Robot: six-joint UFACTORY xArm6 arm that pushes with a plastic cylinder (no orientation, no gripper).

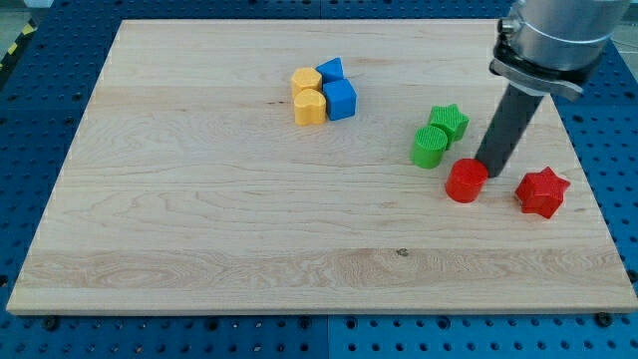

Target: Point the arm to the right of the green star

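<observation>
A: What's on the wooden board [199,199], going left to right?

B: Near the top edge, centre: a yellow hexagon block [305,80], a yellow rounded block [310,106], and two blue blocks, one small [332,69], one bigger [340,100], all touching. Toward the right edge: a green cylinder [430,146] touching the green star [450,121] just above it. Then a red cylinder [466,180], then a red star [542,191].

A: And the tool?

B: A plain rod w/ no jaws, so nothing to open or clamp. My tip [485,164] sits right of the green star, just beside the red cylinder's upper right.

A: How to finish well?

B: Probably nudge up toward the top edge, level w/ the star, w/o bumping the red cylinder.
</observation>
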